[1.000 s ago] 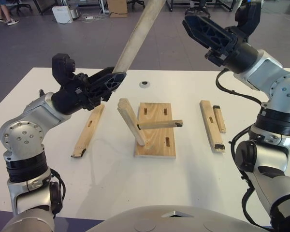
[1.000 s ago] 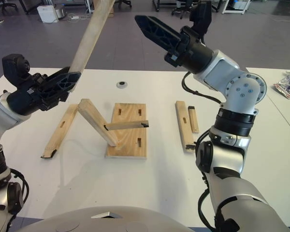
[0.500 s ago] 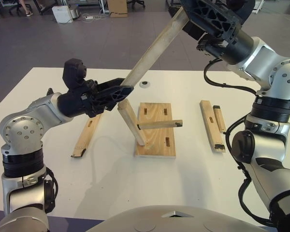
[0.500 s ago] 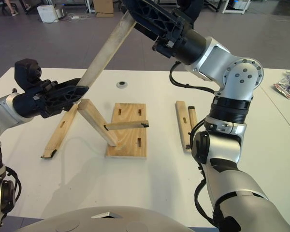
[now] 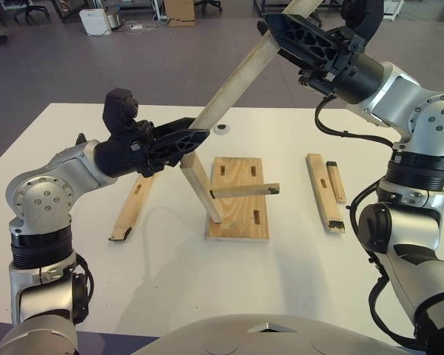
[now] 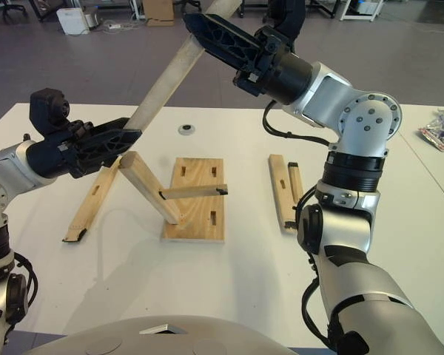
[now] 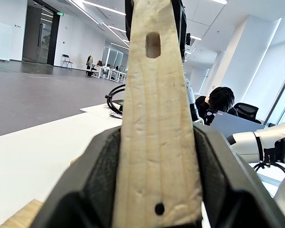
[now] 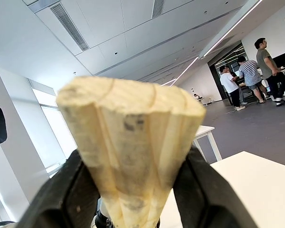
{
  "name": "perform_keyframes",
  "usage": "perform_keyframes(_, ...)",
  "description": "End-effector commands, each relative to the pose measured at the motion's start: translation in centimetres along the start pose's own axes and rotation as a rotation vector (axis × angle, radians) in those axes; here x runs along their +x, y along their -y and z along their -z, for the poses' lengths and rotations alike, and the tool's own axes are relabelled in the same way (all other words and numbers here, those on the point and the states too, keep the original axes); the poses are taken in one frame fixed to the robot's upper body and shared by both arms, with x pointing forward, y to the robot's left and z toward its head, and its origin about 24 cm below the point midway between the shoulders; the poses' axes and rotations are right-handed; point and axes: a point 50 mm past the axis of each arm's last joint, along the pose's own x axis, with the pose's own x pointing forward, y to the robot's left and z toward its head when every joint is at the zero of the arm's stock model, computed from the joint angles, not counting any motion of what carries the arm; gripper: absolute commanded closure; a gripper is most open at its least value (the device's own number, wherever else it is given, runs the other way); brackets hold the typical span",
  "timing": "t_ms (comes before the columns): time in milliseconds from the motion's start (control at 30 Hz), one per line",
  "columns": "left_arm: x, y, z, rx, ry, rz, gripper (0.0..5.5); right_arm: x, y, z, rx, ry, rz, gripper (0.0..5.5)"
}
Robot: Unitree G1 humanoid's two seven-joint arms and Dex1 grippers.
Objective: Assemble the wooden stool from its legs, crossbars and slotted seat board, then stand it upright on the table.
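Slanting through the air above the table (image 5: 170, 281), the leg (image 5: 233, 85) runs from low on the robot's left to high on its right, gripped at both ends. The left gripper (image 5: 186, 140) clamps the lower end well above the table, its fingers (image 7: 97, 175) pressed to either side of the wood. The right gripper (image 5: 280, 31) is closed on the upper end, high above the table, its fingers (image 8: 69, 199) flanking the end grain. Below, the board (image 5: 240, 222) lies flat mid-table with its slots facing up. A tilted leg (image 5: 201, 185) stands at the board's left side, leaning toward the left gripper; its top is just beside the held leg's lower end, and I cannot tell whether they touch. A crossbar (image 5: 244, 191) juts from the tilted leg toward the right, over the board. A spare leg (image 5: 135, 200) lies flat left of the board, partly beneath the left gripper. Right of the board, a fourth leg (image 5: 323, 192) and a short bar (image 5: 336, 182) lie side by side.
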Motion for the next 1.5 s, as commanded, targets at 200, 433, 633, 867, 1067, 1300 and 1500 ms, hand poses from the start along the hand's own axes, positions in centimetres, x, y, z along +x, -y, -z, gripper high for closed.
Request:
perform_keyframes(200, -2.0, -0.2, -4.9, 0.206, 0.223, -0.200, 2.08, -4.4, 1.1, -7.1, -0.365, 0.166, 0.395, 3.43)
perform_keyframes(433, -5.3, -2.0, -0.4, 0.285, 0.200, -0.630, 2.08, -11.5, 1.7, -0.8, -0.547, -0.191, 0.467, 3.43)
perform_keyframes(633, -7.4, -1.9, 5.0, 0.262, 0.181, -0.788, 2.08, -12.7, 0.6, 1.9, -0.523, -0.331, 0.221, 3.43)
perform_keyframes(867, -6.9, -1.7, 5.9, 0.221, 0.231, -0.755, 2.08, -14.0, 0.0, 4.4, -0.540, -0.478, 0.058, 3.43)
perform_keyframes(1067, -7.0, -1.7, 6.0, 0.208, 0.218, -0.732, 2.08, -13.2, -0.3, 5.5, -0.518, -0.451, -0.023, 3.43)
perform_keyframes(1300, -6.9, -1.5, 6.1, 0.207, 0.221, -0.710, 2.08, -12.9, -0.4, 6.1, -0.485, -0.401, -0.025, 3.43)
perform_keyframes(1500, -6.6, -1.5, 5.9, 0.214, 0.215, -0.692, 2.08, -13.6, 0.4, 8.2, -0.425, -0.399, -0.009, 3.43)
